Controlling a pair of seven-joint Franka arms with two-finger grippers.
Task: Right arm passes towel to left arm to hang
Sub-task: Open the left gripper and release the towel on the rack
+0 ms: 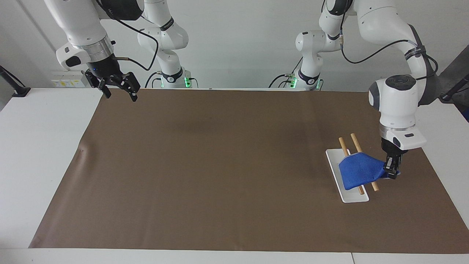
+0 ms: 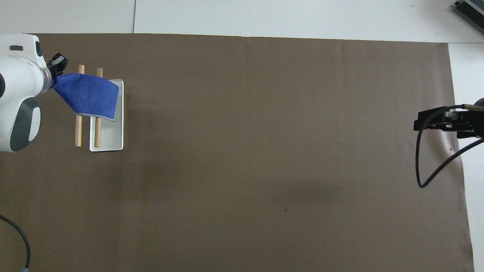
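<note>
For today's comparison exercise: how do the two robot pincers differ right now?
The left pincer is shut on a corner of the blue towel; the right pincer is open and holds nothing. The left one is low beside the two wooden rods; the right one waits raised over the brown mat's edge at its own end. Both are black two-finger pincers.

Left arm (image 1: pixel 397 95) bent down from its base, wrist tilted, left gripper (image 1: pixel 391 169) low near the left arm's end of the worktop, fingertips pinched together. Right arm (image 1: pixel 82 33) waiting, right gripper (image 1: pixel 119 91) raised over its corner, spread wide, carrying nothing.
</note>
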